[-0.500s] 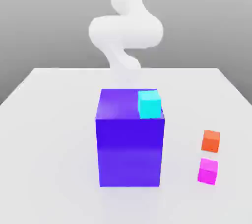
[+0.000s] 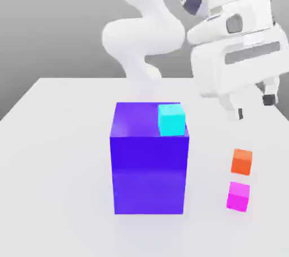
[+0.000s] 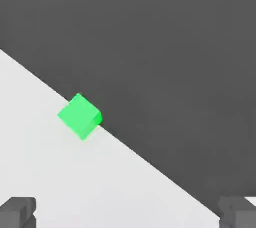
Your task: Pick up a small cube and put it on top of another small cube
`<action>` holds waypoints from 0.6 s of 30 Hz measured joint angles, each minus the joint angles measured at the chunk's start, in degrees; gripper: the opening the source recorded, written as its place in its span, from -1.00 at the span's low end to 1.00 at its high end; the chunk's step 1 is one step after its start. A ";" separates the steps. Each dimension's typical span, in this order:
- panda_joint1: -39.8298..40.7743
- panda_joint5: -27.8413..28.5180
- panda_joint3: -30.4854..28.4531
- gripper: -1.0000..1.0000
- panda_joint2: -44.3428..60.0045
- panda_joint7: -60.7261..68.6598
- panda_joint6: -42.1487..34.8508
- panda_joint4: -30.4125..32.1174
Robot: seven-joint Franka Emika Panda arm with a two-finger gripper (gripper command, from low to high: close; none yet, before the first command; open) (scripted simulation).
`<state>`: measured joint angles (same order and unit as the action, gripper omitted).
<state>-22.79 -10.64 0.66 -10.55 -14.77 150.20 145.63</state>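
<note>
The small magenta-pink cube [image 2: 238, 196] rests on the white table near the front of the exterior view's right. Just behind it, with a small gap, is the orange cube [image 2: 242, 161] of the same size. My gripper [image 2: 255, 106] hangs well above the orange cube, tilted, with its dark fingertips [image 2: 270, 99] spread apart. In the hand view the gripper [image 3: 127, 212] is open with nothing between its fingers [image 3: 17, 212].
A tall blue-violet block [image 2: 149, 165] stands mid-table with a cyan cube [image 2: 171, 119] on its top corner, toward the exterior view's right. A green cube [image 3: 80, 116] sits at the table's edge [image 3: 150, 164] in the hand view.
The hand and gripper have swung into the exterior view's upper right, above the orange cube. None of the cubes has moved.
</note>
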 joint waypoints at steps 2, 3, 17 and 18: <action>-1.43 0.42 1.21 0.00 3.88 2.36 2.17 1.60; -2.39 0.92 1.84 0.00 5.80 3.32 3.31 2.42; -9.09 13.76 0.70 -1.00 30.50 2.82 20.81 5.41; -9.09 13.77 0.70 -1.00 30.50 2.80 20.80 5.41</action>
<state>-31.88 3.14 1.36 19.94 -11.96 171.00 151.04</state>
